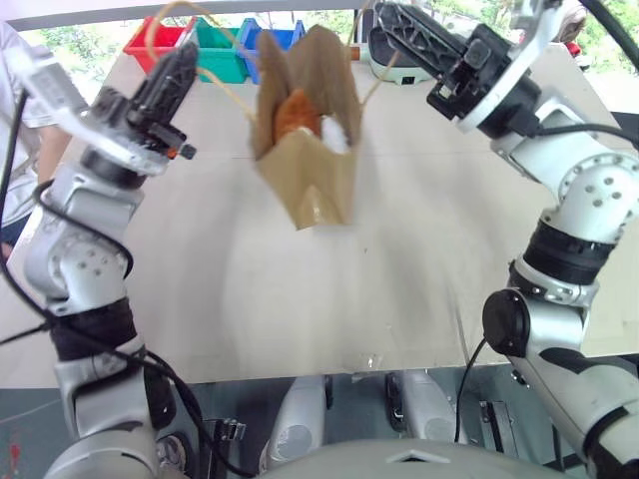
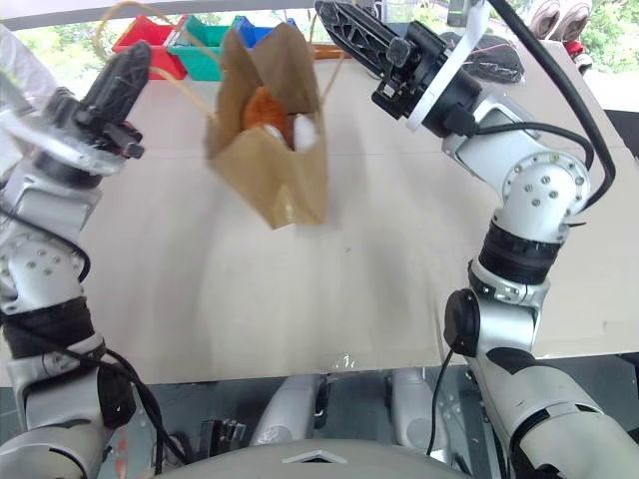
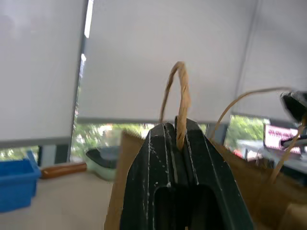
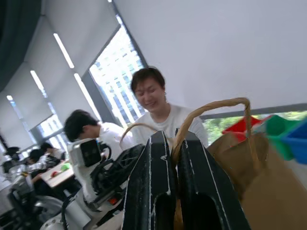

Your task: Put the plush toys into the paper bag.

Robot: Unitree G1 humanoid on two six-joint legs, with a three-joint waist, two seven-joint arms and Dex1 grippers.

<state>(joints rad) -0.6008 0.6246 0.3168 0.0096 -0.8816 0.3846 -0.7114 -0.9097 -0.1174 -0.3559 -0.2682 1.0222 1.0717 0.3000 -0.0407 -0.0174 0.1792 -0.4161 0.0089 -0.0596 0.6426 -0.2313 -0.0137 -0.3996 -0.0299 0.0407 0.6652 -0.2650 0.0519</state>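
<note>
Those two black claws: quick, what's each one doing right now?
Left gripper: fingers shut on a handle of the paper bag.
Right gripper: fingers shut on the bag's other handle.

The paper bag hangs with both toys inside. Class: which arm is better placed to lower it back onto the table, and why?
Neither alone: the left gripper and the right gripper are each shut on one handle of the paper bag, so both should lower together.

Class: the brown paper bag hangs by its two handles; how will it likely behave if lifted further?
The paper bag, tilted and creased, probably sways and flexes. Its thin handles may strain. The plush toys inside look light.
</note>
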